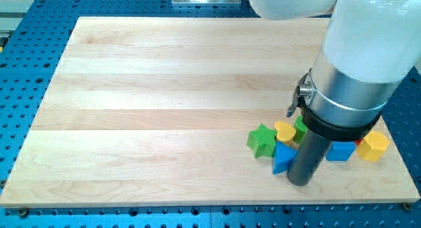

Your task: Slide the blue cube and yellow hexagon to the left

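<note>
The blue cube (340, 152) lies near the board's right edge, partly behind my rod. The yellow hexagon (374, 146) sits just to its right, with a sliver of a red block (358, 142) showing between them. My tip (301, 182) rests on the board just left of the blue cube and right of a blue triangular block (283, 158). I cannot tell whether the tip touches either one.
A green star (261, 140), a yellow heart (285, 131) and another green block (301, 125) cluster left of the rod. The arm's big white and grey body (358, 64) hides the board's right side. The wooden board (164, 110) lies on a blue perforated table.
</note>
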